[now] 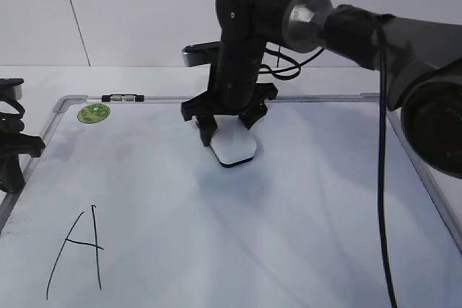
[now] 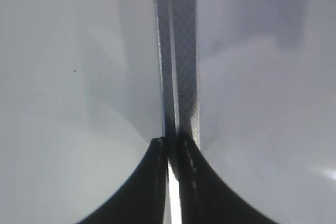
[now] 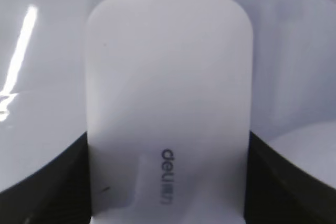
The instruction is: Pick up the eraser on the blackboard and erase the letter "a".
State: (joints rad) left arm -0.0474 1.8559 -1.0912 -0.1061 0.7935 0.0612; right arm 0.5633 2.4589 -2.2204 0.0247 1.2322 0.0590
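Observation:
The white eraser (image 1: 234, 149) lies flat on the blackboard (image 1: 303, 221), near its upper middle. My right gripper (image 1: 229, 129) comes down from above, with a finger against each long side of the eraser; it is shut on it. In the right wrist view the eraser (image 3: 168, 93) fills the frame, its grey logo facing up, between the dark fingers of the right gripper (image 3: 168, 182). The letter "a" to erase is the large capital "A" in the exterior view. My left gripper (image 2: 170, 148) is shut and empty over the board's silver frame (image 2: 181, 51), at the left edge in the exterior view (image 1: 13, 156).
A large capital "A" (image 1: 76, 250) is drawn at the board's lower left. A round green sticker (image 1: 93, 113) and a small black-and-silver clip (image 1: 123, 97) sit at the top left of the frame. The right arm's cable (image 1: 382, 200) hangs over the board's right side.

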